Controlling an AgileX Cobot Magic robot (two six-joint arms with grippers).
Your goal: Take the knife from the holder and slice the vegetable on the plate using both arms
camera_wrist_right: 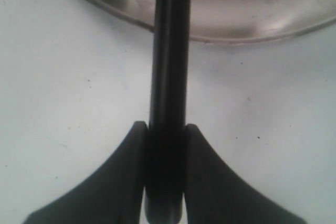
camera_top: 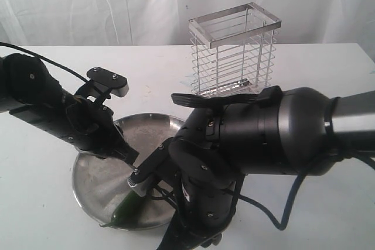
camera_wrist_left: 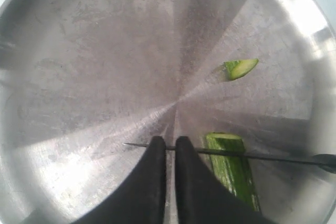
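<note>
The right gripper (camera_wrist_right: 164, 145) is pinching the slim knife's (camera_wrist_left: 231, 153) rigid handle, while the left gripper's (camera_wrist_left: 169, 148) fingers are pressing together beside the slippery-looking, likely roll-prone vegetable (camera_wrist_left: 233, 169) on the plate (camera_wrist_left: 79, 51).

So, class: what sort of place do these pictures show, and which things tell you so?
Probably a staged lab tabletop, not a real kitchen: a bare white table backed by a white curtain, with two robot arms working over a steel plate and a wire holder standing behind.
</note>
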